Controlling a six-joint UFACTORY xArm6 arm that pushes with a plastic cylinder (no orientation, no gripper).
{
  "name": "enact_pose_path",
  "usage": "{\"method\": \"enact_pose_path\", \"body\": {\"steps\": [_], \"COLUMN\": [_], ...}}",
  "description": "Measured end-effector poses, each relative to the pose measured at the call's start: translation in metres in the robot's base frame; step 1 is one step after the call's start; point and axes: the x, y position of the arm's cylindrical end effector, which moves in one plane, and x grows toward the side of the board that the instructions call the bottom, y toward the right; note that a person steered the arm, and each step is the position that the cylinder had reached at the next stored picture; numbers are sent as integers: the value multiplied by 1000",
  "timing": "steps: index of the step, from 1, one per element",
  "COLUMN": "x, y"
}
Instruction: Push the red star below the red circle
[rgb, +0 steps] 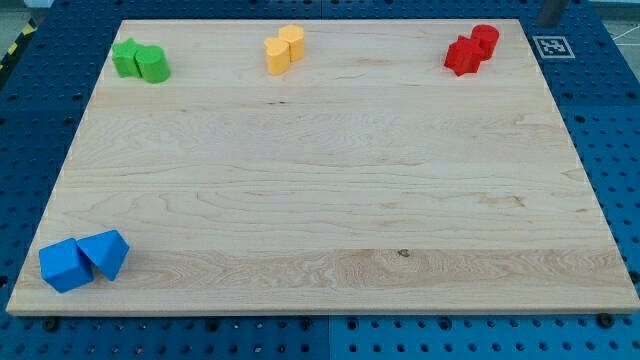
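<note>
No sight of my tip anywhere on the board; only a grey stub at the frame's one o'clock edge, unclear whether part of the rod. No claw on this rig, so nothing to report as apart or together.

Red star (462, 55) at the board's one o'clock corner, touching the red circle (485, 40), lying at the circle's seven o'clock. Both matte, chunky, solid-coloured.

Yellow pair (284, 49) at twelve o'clock, shapes unclear, pressed together. Green star (126, 57) and green cylinder (153, 64) at eleven o'clock, touching. Blue cube (64, 265) and blue wedge-like block (105, 253) at seven o'clock, touching.

Pale wooden surface (320, 180), visible grain, resting on blue perforated base (610, 130).
</note>
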Motion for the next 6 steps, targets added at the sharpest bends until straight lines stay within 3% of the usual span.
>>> {"method": "enact_pose_path", "body": {"steps": [3, 6], "x": [-8, -8], "y": [-33, -110]}}
